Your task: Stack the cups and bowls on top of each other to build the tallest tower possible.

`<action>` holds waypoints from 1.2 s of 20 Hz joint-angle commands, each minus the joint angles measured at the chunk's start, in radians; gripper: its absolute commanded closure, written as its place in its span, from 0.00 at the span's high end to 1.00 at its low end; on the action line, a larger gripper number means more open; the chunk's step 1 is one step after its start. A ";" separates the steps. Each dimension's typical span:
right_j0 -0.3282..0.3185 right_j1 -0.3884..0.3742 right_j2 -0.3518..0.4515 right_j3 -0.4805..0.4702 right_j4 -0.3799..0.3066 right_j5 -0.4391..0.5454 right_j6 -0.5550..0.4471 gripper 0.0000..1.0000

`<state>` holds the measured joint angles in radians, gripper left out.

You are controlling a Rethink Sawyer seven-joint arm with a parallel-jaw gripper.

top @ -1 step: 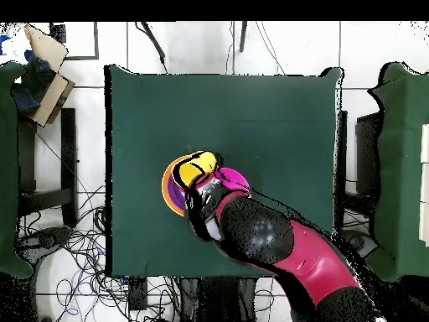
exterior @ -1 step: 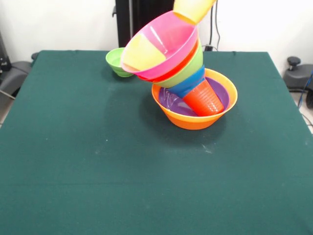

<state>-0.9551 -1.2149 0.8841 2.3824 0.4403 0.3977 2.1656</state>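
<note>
Gripper itself is out of the front view only: overhead, the red and black arm (top @ -1 step: 276, 239) is covering the stack, and its gripper is closed on a yellow cup. Toward the table's far edge, the large glossy orange bowl (exterior @ -1 step: 194, 120) is carrying the shallow purple bowl (exterior @ -1 step: 171, 103) and an upturned red-orange cup (exterior @ -1 step: 205, 100), propping blue, green, red-orange and large pink bowls (exterior @ -1 step: 166, 41) at a steep lean. The yellow cup (exterior @ -1 step: 193, 10) is hanging above, held. Only the front view is showing the tilt and the stray small green bowl (exterior @ -1 step: 116, 61).
</note>
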 commanded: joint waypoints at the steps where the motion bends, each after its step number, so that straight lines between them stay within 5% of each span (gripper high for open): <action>1: 0.006 0.082 0.126 0.051 -0.073 0.030 -0.052 0.00; 12: 0.079 0.044 -0.071 -0.022 -0.262 0.127 -0.014 0.00; 24: 0.051 0.085 -0.125 0.023 -0.378 0.034 -0.007 0.00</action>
<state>-0.9147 -1.1929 0.8265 2.3788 0.1521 0.4171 2.1656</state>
